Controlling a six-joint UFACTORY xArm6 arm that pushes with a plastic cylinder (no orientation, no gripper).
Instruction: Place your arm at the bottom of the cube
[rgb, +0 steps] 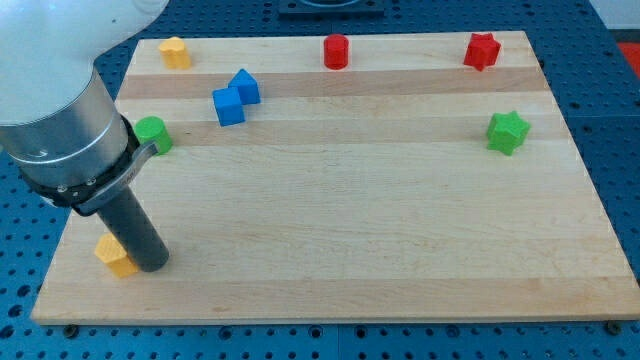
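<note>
A blue cube sits on the wooden board at the upper left, touching a second blue block just above and to its right. My dark rod comes down from the arm at the view's left. My tip rests near the board's bottom left corner, far below and left of the blue cube. It stands right beside a yellow block, which the rod partly hides.
A green block lies at the left edge, partly behind the arm. A yellow block, a red cylinder and a red star line the top edge. A green star sits at the right.
</note>
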